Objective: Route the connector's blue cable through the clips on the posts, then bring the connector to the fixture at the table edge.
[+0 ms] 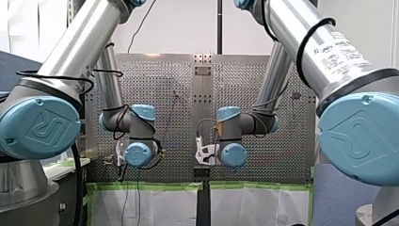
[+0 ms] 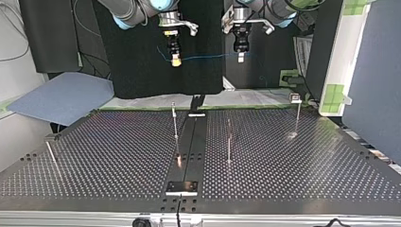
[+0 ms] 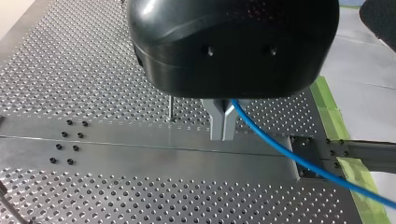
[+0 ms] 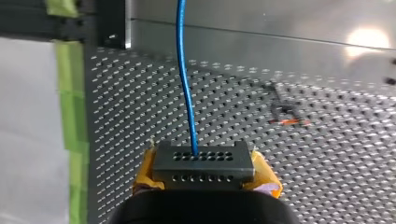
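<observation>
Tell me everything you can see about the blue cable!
The blue cable is thin and smooth and looks plastic-coated. One end goes into a hole in the dark connector, which my right tool grips between yellow pads. From there it stretches through the air, nearly level in the top view, to my left tool, whose metal fingers are closed on it. It hangs above the perforated table and sits in no clip yet.

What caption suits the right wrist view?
The right end effector grips the connector between yellow pads; its blue cable runs ahead over the perforated table.
</observation>
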